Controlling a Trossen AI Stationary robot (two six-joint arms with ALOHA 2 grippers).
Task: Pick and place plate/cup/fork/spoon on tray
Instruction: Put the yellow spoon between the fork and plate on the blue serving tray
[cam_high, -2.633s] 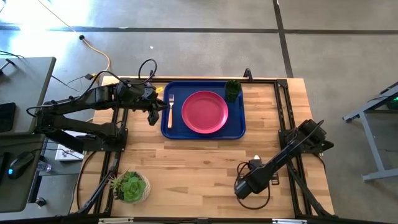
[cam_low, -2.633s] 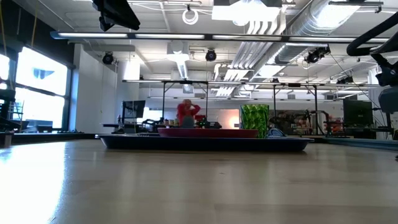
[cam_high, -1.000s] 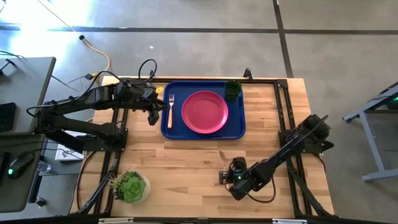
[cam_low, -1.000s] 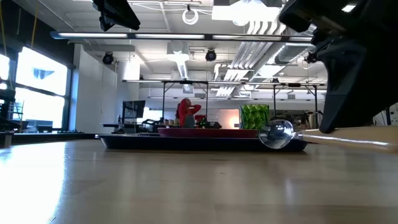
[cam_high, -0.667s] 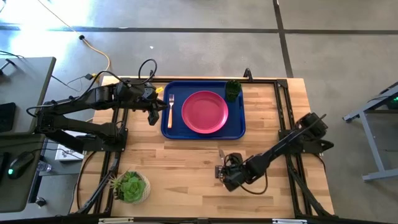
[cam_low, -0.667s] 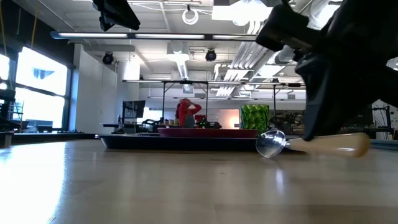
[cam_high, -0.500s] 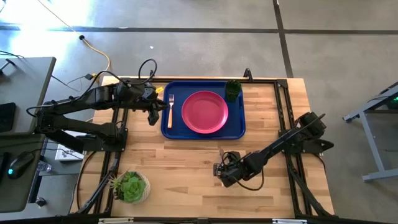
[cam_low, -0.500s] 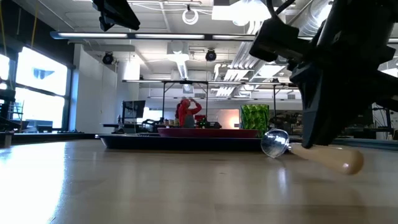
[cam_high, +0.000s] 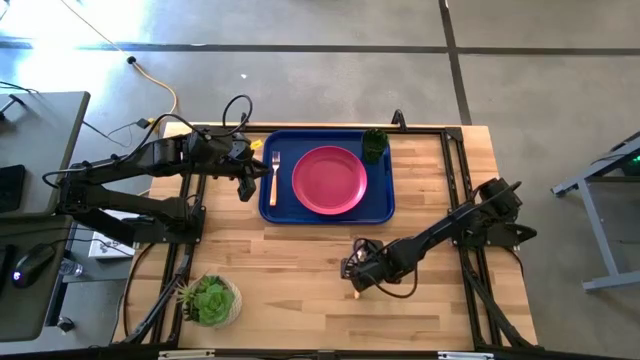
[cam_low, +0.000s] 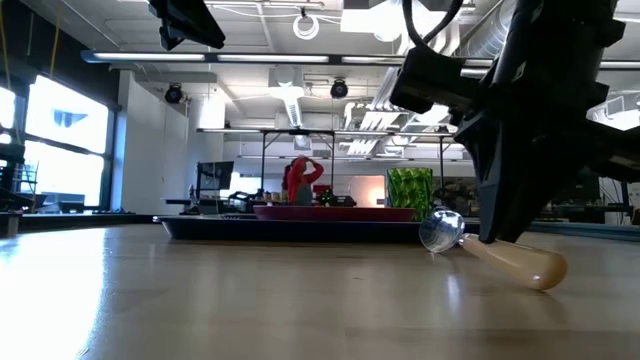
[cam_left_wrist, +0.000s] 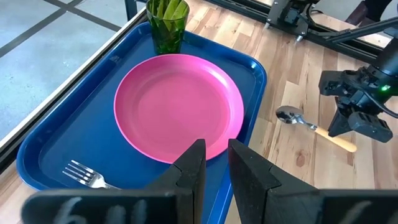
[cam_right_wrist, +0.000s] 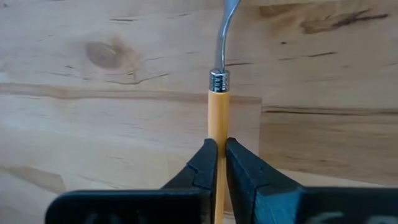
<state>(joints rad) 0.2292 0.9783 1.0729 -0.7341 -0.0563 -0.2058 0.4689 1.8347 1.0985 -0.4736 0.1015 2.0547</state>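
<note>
**Spoon pinched at its handle, short of the tray**

On the pale wooden worktop (cam_high: 300, 270), the right claw (cam_right_wrist: 217, 163) is clamped on the spoon (cam_left_wrist: 314, 126) at its orange-tan handle, near the blue tray (cam_high: 280, 208). The spoon looks light, stiff and smooth; so thin a handle could swivel in the grip. The left claw (cam_left_wrist: 216, 169), narrowly parted and empty, waits over the tray's fork (cam_high: 273, 176) end.

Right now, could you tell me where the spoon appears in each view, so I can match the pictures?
High view: spoon on bare wood below the tray.
Low view: spoon right of centre, before the tray.
Left wrist view: spoon right of the tray.
Right wrist view: spoon at centre, in the right gripper.
Shared landmark: the tray.
</note>
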